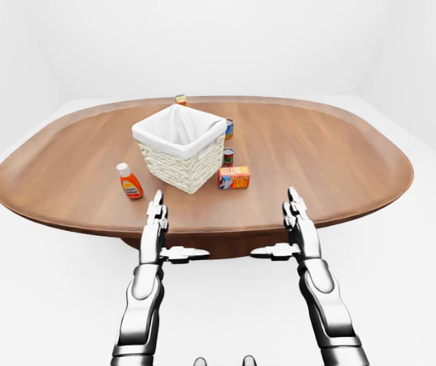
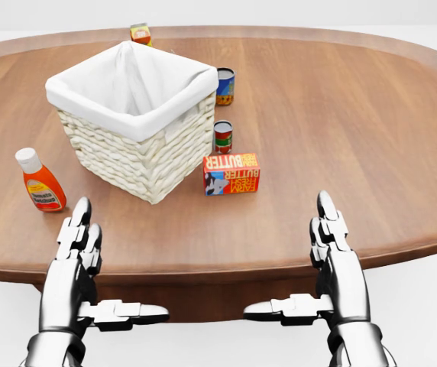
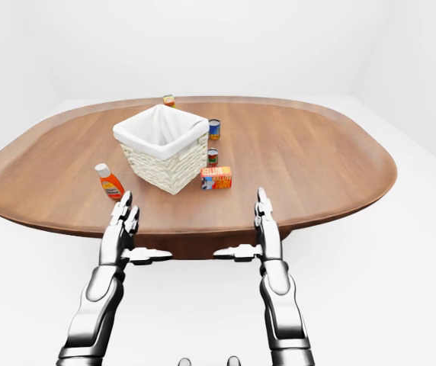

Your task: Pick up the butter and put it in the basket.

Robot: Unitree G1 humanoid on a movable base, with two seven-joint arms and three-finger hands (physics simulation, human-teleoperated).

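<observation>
Right hand hovers fingers spread at the table edge, empty like the left hand, in front and to the right of the butter beside the basket.

An oval wooden table carries a white-lined wicker basket near its middle. In the head view, a butter box lies at the basket's 4 o'clock, two small cans at 3 and 2, an orange bottle at 8, and a small box, perhaps food, at 12.
</observation>
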